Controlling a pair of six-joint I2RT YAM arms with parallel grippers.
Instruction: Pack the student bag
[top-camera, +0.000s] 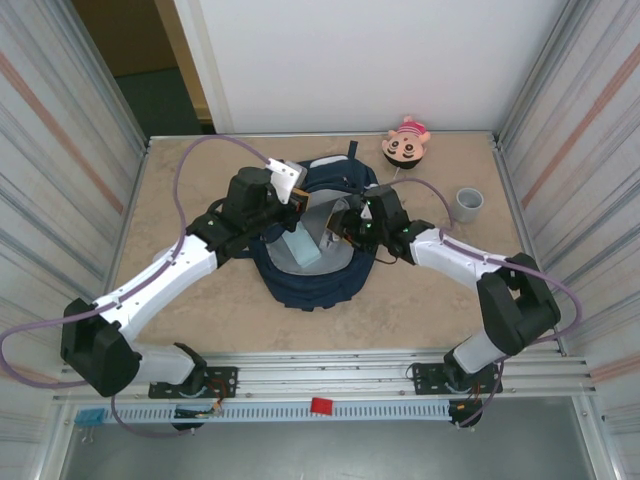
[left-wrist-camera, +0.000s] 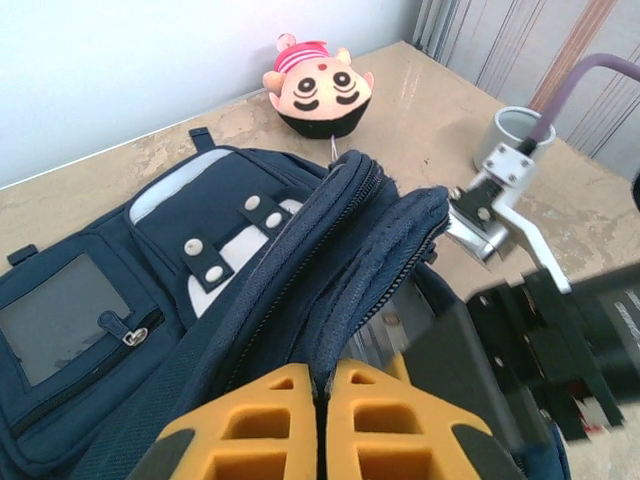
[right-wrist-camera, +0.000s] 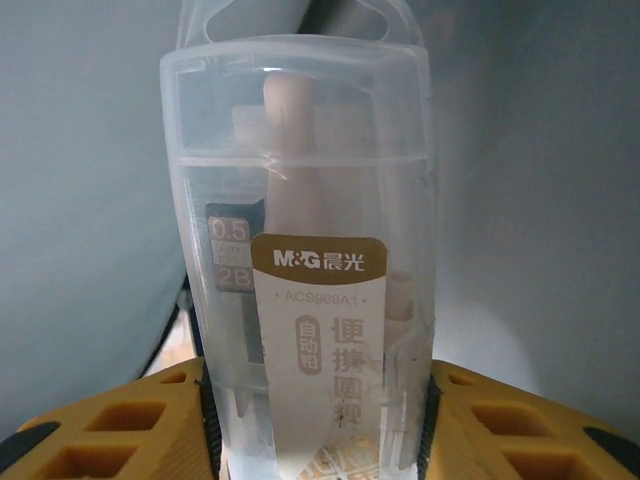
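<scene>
Two robot arms reach in from the near edge of a tan bench (top-camera: 190, 300) and meet over the student bag (top-camera: 310, 285), a navy backpack lying flat at the middle of the bench with its main compartment gaping upward.

The left hand (left-wrist-camera: 320, 385) is closed tight, its orange fingers (left-wrist-camera: 265, 420) pinching the zipped rim of the opening and lifting that edge so the mouth is held apart. The right hand (right-wrist-camera: 318, 425) sits at the opening from the other side. Between its fingers it grips a clear plastic pencil case (right-wrist-camera: 305, 250), upright, with a label and lead refills showing through the wall. Grey fabric, which looks like the bag's lining, surrounds the case in the right wrist view, so the case seems to be already inside the mouth.

From above, a pale blue box (top-camera: 303, 248) lies in the compartment on the grey lining. A plush toy head (top-camera: 407, 145) and a grey cup (top-camera: 468, 205) rest on the bench beyond the bag, well apart from it.

The step in hand appears to be placing the pencil case in the bag. To do it well, the left hand should hold its pinch and maintain the lift, since a slack rim would fold over the opening. The right hand should carry the case down past the zipper edge, next to the blue box rather than on top of it. It should spread its fingers only once the case rests on the lining, then back out along the line it came in on, to avoid snagging the fabric.
</scene>
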